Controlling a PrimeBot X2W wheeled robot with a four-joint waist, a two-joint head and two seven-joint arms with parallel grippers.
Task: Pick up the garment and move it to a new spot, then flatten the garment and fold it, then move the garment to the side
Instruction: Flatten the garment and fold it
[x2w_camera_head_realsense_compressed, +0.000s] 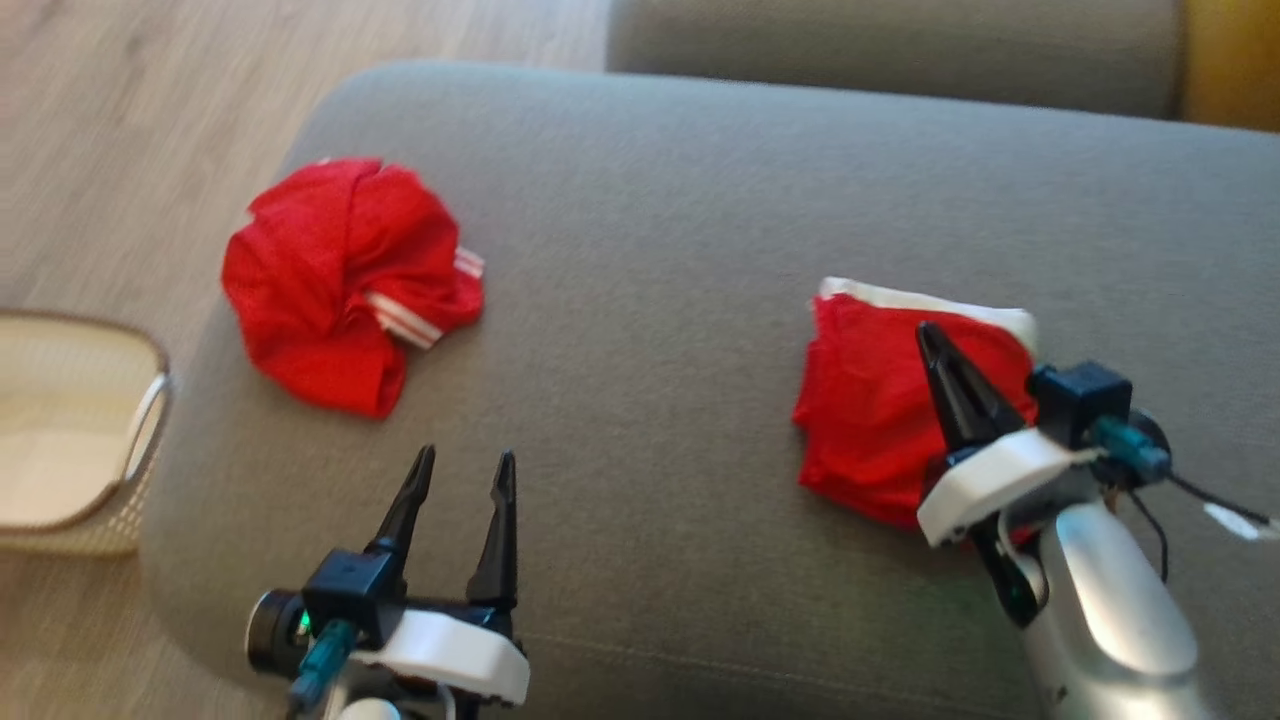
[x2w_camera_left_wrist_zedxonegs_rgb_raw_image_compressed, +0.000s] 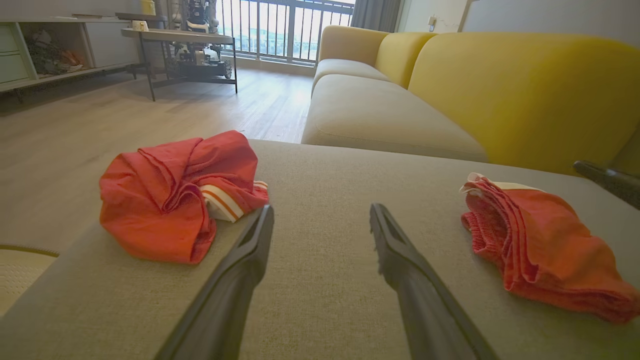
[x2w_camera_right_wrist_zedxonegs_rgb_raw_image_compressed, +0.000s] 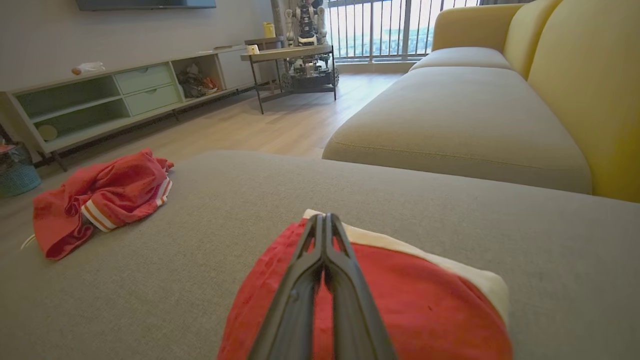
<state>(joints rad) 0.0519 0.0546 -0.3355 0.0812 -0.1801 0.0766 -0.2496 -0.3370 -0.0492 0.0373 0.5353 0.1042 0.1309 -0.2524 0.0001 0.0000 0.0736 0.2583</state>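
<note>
Red cloth with a cream band along its far edge, the folded garment (x2w_camera_head_realsense_compressed: 870, 400) lies in a flat, roughly square stack on the right part of the grey cushion (x2w_camera_head_realsense_compressed: 650, 250); in the left wrist view its layered edges show as stacked red hems. Well apart from it, toward the cushion's left end, lies a crumpled garment (x2w_camera_head_realsense_compressed: 330, 280), also red, with white stripes showing among its bunched folds.

The right gripper (x2w_camera_head_realsense_compressed: 928, 335) is clenched, its two dark fingers pressed together and lying over the folded garment, tips near the cream band; whether they touch the cloth cannot be told. The right arm hides the garment's near right corner in the head view, and the right wrist view cuts off its near edge. The left gripper (x2w_camera_head_realsense_compressed: 467, 456) is spread wide, grasping nothing, over bare cushion just near of the crumpled garment.

The head view is slightly blurred, so the weave of either garment is hard to make out.

Beside the cushion's left end stands a cream perforated basket (x2w_camera_head_realsense_compressed: 150, 400) with a brown rim and a pale handle, cut off by the picture's edge; its pale inner floor shows.
</note>
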